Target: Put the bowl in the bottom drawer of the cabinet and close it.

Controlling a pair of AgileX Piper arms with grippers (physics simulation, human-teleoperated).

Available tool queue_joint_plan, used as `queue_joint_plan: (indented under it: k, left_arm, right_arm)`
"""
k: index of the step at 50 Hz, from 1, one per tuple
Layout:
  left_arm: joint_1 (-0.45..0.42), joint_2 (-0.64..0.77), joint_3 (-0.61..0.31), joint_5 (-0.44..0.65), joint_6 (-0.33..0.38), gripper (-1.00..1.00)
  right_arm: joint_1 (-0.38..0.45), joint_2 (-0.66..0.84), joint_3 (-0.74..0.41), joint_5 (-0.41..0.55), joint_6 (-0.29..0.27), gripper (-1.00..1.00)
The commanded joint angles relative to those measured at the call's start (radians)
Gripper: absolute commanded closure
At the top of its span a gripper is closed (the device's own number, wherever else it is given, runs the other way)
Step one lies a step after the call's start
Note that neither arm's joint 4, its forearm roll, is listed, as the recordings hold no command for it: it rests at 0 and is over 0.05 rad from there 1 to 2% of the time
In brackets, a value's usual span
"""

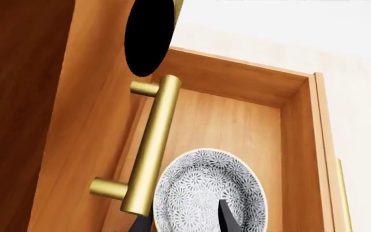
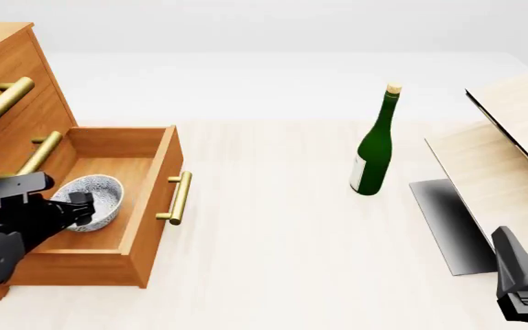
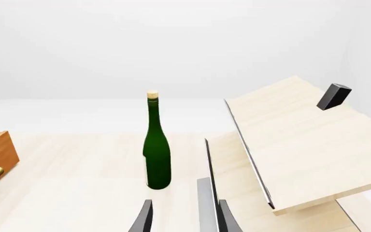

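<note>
Front view: left claw (image 2: 79, 204) open around the rim of the bowl (image 2: 97, 199) inside the bottom drawer (image 2: 145, 206); right claw (image 3: 184, 217) narrow, empty.

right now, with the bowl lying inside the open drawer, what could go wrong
The left hand is open around the rim of the bowl, tilted, inside the bottom drawer.

The brass handle of the drawer above sits right beside the bowl; lifting the arm out could knock it.

Pushing the drawer shut before the arm is out would likely trap the hand.
</note>
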Motion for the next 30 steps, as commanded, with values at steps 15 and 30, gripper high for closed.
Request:
queue_joint_plan:
  k: [15, 30]
  left_arm:
    - [0.003, -0.104, 0.03, 0.053, -0.004, -1.0]
    - [-0.008, -0.163, 0.047, 0.089, -0.012, -1.0]
  right_arm:
    - [0.0, 0.0, 0.0, 0.0, 0.0, -1.0]
    - [0.0, 0.0, 0.0, 0.0, 0.0, -1.0]
